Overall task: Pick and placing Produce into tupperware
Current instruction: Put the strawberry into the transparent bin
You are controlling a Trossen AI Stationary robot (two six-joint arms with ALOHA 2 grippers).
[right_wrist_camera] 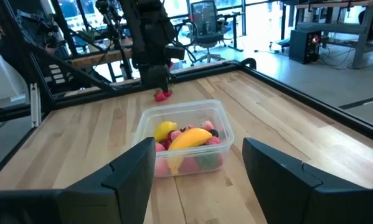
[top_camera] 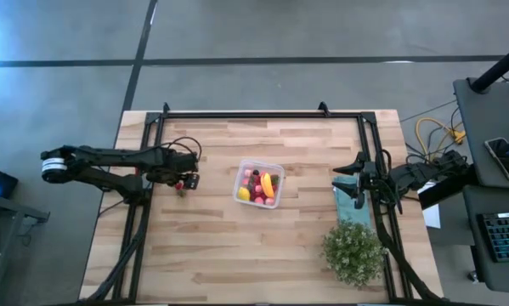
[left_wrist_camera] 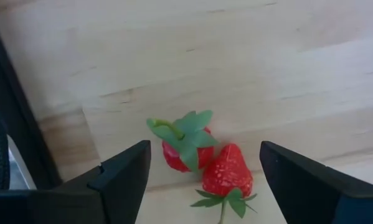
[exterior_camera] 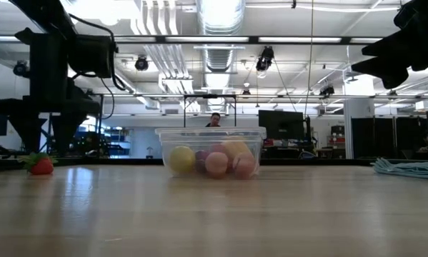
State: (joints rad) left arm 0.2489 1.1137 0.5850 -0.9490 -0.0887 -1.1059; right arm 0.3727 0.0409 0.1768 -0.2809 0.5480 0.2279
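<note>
Tupperware point(top_camera: 259, 184) sits near the middle of the table point(top_camera: 237, 255), a clear box with rounded corners, upright and with no lid on it. Inside lies a heap of produce: a lemon point(right_wrist_camera: 165, 130) on the left side, an orange-yellow curved piece point(right_wrist_camera: 190, 138) lying across the top, and red, pink and dark berries packed around them. A bushy green plant point(top_camera: 353, 252) stands near the right edge, at the near end of a flat teal cloth point(top_camera: 353, 201).

Left arm reaches in from the left edge, and its gripper point(top_camera: 186, 180) hangs low over the table, left of the tupperware and apart from it. Its fingers stand wide apart, holding nothing. On the wood between them lie two strawberries point(left_wrist_camera: 208, 160), touching each other, green leaves showing on both.

Right gripper point(top_camera: 353, 167) waits over the cloth at the right edge, pointing toward the tupperware, fingers apart and empty.
</note>
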